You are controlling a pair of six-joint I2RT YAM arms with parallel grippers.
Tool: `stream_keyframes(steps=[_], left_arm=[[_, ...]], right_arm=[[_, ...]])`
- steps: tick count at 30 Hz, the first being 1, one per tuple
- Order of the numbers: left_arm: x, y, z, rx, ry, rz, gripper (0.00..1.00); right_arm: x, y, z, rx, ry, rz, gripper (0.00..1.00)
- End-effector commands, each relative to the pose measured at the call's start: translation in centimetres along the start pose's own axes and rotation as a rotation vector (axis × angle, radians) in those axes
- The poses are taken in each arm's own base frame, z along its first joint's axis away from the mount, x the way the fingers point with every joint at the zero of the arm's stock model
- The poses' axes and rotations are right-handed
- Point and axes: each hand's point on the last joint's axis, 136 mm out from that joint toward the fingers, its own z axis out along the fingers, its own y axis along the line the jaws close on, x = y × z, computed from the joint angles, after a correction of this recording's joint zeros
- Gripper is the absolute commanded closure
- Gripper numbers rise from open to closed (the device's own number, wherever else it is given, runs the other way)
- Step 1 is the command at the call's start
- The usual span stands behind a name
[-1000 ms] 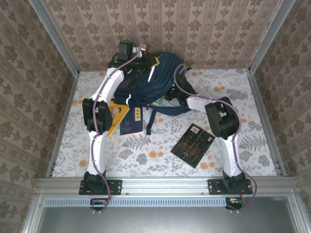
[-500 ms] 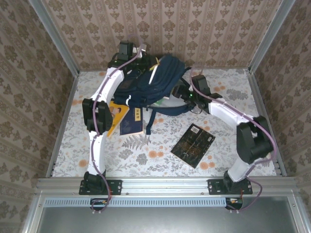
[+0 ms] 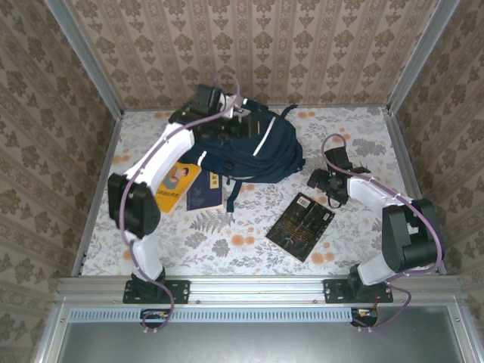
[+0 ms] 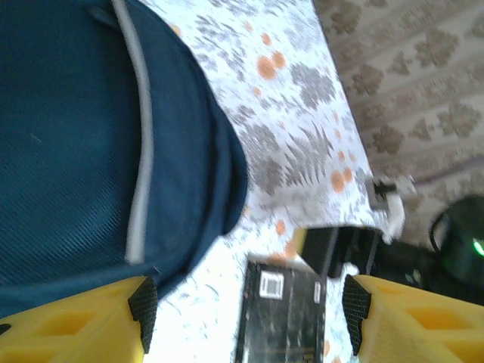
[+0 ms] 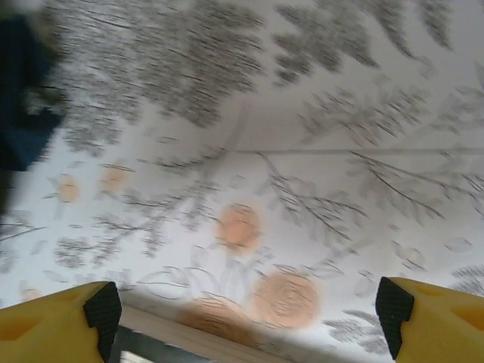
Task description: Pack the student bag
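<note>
Right now the student bag (image 3: 253,147) lies slumped on its side at the far centre of the bench (image 3: 227,246). Not packed, as far as I can judge: three items sit outside it. The black book (image 3: 301,225) is right of centre, apart from the bag. The yellow book (image 3: 174,185) and navy booklet (image 3: 206,189) lie side by side just left-front of the bag.

The left gripper (image 3: 227,113) is moving over the middle of the bag. On its wrist view the left gripper (image 4: 246,310) has jaws spread wide with nothing between them, navy fabric with a pale stripe below. The right gripper (image 3: 324,181) sits low between the bag and the black book. On its wrist view the right gripper (image 5: 248,310) is wide too, empty, over bare cloth.

Step in hand, my guess: fetch a book. The right gripper is nearest the black book. The book is flat on the cloth, so pinch a corner or edge and watch for the cloth bunching. The left one should lift the bag's mouth so the book slides in. Cannot tell whether the zip is open.

Surface: white cloth with grey fern print and orange flowers; one crease line shows. Room: beige damask wallpaper walls (image 3: 302,45) on three sides, metal corner posts, and an aluminium rail (image 3: 257,287) at the near edge carrying both arm bases.
</note>
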Motion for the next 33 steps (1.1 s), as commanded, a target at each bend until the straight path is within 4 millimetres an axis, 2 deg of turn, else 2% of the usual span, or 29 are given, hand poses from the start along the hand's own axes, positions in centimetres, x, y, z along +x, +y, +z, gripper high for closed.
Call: stream_keyframes(steps=[1,5,7,11,13,15,18,23,28,33], left_arm=[[4.3,-0.3,0.3,-0.015,0.031,0.079,0.31],[10.4,0.7,2.8,-0.012,0.142,0.052,0.31],[12.7,0.8,4.2,-0.002,0.198,0.047,0.31],[17.0,0.8,7.5,0.022,0.310,0.032,0.30],[18.9,1.0,9.3,0.036,0.362,0.014,0.30],[20.0,1.2,10.6,0.056,0.393,-0.009,0.30],[21.1,1.2,12.3,0.103,0.432,-0.048,0.30],[22.4,0.8,14.4,0.140,0.490,-0.065,0.32],[23.2,0.7,16.3,0.178,0.522,-0.112,0.34],[23.9,0.3,17.0,0.196,0.545,-0.119,0.37]], right_arm=[[1.4,-3.3,-1.4,0.088,-0.002,0.093,0.10],[4.0,-3.4,-3.9,-0.039,0.007,0.205,0.11],[5.2,-3.7,-4.9,-0.081,0.016,0.245,0.12],[8.0,-4.0,-5.4,-0.151,0.078,0.285,0.13],[9.5,-3.2,-5.2,-0.224,0.130,0.299,0.14],[10.8,-2.6,-4.9,-0.278,0.183,0.307,0.15],[11.7,-1.1,-4.9,-0.374,0.231,0.282,0.16],[12.1,0.7,-4.8,-0.450,0.271,0.235,0.18],[12.7,1.5,-3.3,-0.466,0.313,0.241,0.18],[12.3,3.7,-3.1,-0.571,0.347,0.242,0.19]])
